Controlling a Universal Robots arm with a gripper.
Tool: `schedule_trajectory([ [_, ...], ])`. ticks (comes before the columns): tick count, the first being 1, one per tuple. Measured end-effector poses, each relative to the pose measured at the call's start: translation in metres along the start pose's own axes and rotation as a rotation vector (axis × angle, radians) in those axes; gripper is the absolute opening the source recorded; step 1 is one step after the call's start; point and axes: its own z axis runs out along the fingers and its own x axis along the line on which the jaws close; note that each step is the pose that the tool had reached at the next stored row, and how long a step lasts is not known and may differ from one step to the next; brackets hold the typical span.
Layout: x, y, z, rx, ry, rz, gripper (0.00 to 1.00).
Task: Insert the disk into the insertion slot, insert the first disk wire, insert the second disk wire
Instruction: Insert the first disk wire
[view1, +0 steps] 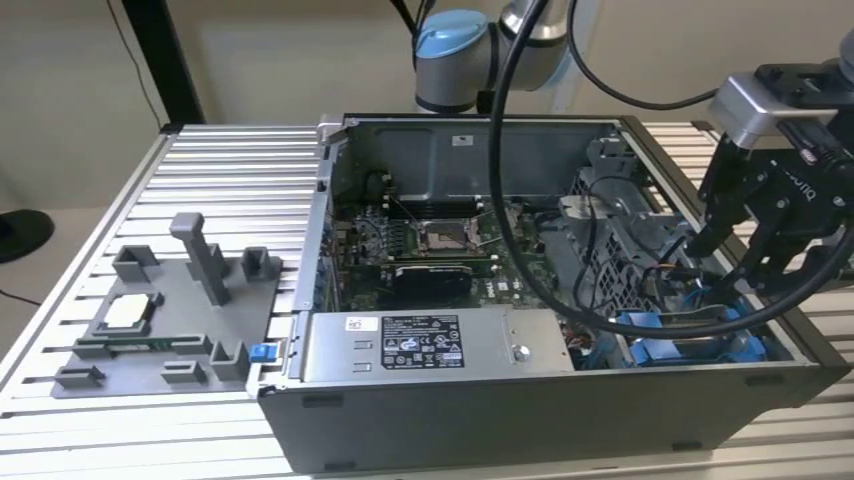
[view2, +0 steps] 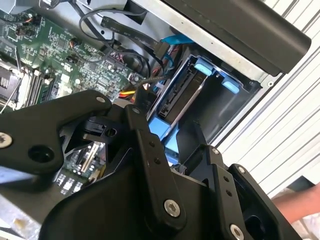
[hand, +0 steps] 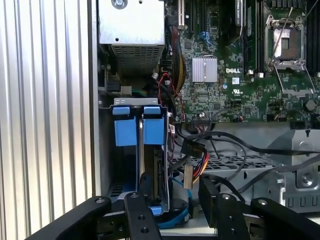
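Note:
The disk (hand: 160, 167) stands on edge inside the insertion slot (hand: 129, 101), between bright blue carrier tabs (hand: 140, 131). In the second wrist view the disk (view2: 184, 97) shows its dark connector edge, with nothing plugged into it. Two loose disk wires hang beside it: a black plug (hand: 193, 148) and a pale plug with yellow and red leads (hand: 188, 176). My gripper (hand: 177, 195) hovers open just above the disk's near end; one finger (hand: 144, 207) is over the disk and the other over the wires. In the exterior view the gripper (view1: 731, 262) hangs over the blue bay (view1: 681, 340) on that view's right.
The open case holds a motherboard (view1: 427, 240), a grey power-supply box (view1: 420, 345) and a perforated cage (hand: 235, 165). A grey fixture (view1: 174, 320) sits on the table at the exterior view's left. A hand (view2: 300, 205) rests outside the case.

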Motion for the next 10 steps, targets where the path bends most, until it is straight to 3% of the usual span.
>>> schedule_trajectory([
  [10, 0.0001, 0.0000, 0.0009, 0.0000, -0.0011, 0.000, 1.00],
])
